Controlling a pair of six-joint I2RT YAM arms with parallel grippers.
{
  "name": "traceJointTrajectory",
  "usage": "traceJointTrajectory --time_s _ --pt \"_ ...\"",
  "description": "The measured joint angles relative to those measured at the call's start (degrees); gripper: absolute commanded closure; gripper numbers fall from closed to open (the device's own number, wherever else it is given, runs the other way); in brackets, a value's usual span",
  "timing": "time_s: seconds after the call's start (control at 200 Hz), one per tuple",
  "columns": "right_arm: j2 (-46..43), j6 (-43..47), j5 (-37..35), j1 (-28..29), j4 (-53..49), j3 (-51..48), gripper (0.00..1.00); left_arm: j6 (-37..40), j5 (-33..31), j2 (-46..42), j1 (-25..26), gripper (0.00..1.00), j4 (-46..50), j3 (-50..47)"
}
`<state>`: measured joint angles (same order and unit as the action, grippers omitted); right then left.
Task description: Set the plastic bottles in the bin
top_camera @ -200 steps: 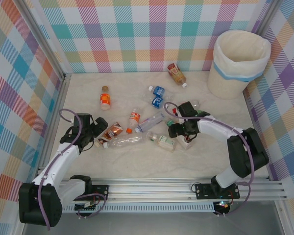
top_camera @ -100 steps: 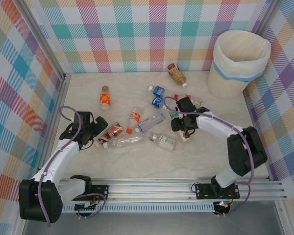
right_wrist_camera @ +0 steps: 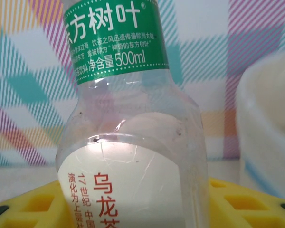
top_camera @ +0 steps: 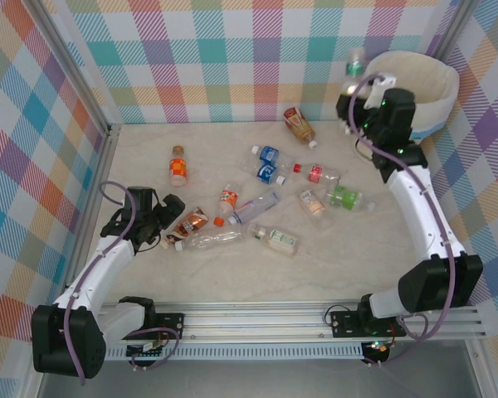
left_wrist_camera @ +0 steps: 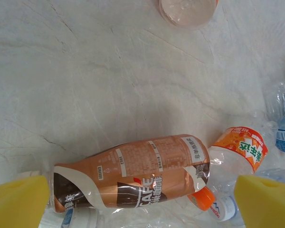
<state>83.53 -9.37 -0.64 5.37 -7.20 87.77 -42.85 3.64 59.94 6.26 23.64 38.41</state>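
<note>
My right gripper (top_camera: 358, 98) is raised at the back right, shut on a clear plastic bottle (top_camera: 353, 70) with a green label, held upright just left of the bin's rim (top_camera: 436, 79). In the right wrist view this bottle (right_wrist_camera: 128, 142) stands between the yellow pads (right_wrist_camera: 237, 204), with the bin (right_wrist_camera: 268, 128) at the right. My left gripper (top_camera: 160, 230) hovers low over the table, open, its pads (left_wrist_camera: 16, 204) on either side of a lying brown-labelled bottle (left_wrist_camera: 133, 168). Several more bottles lie across the table, among them an orange one (top_camera: 178, 165) and a green-labelled one (top_camera: 342, 197).
Checked walls enclose the table on three sides. An orange-labelled bottle (left_wrist_camera: 240, 149) and crumpled clear bottles (top_camera: 212, 239) crowd round the brown one. Another brown bottle (top_camera: 299, 124) lies near the back wall. Bare table (top_camera: 340, 257) stretches along the front right.
My right arm has closed on the green-labelled bottle in the table's middle and lifted it up and back to beside the bin's rim. The left arm has stayed put.
</note>
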Motion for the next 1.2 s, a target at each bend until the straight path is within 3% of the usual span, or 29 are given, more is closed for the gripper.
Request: traceJointTrajectory --time_s 0.36,0.565,0.84,1.035,1.2 --pt "22.53 1.99 -9.11 -8.22 2.38 26.62 0.47 -2.89 4.13 -3.45 0.00 0.00 -0.72 -1.25" --pt "30.69 8.44 -14.60 -9.29 0.44 34.14 0.46 -6.47 6.10 -5.31 0.00 0.00 0.72 -1.57" --pt "32.50 20.37 -24.30 -3.21 2.78 34.49 0.40 -13.29 11.17 -7.43 0.00 0.00 -1.11 -6.05" --pt "34.56 20.76 -27.45 -4.33 3.63 34.21 0.35 -14.58 12.04 -7.39 0.00 0.00 -1.49 -6.43" --pt "37.53 17.29 -26.38 -6.60 -2.47 37.83 0.30 -14.64 12.39 -6.71 0.00 0.00 -1.55 -6.49"
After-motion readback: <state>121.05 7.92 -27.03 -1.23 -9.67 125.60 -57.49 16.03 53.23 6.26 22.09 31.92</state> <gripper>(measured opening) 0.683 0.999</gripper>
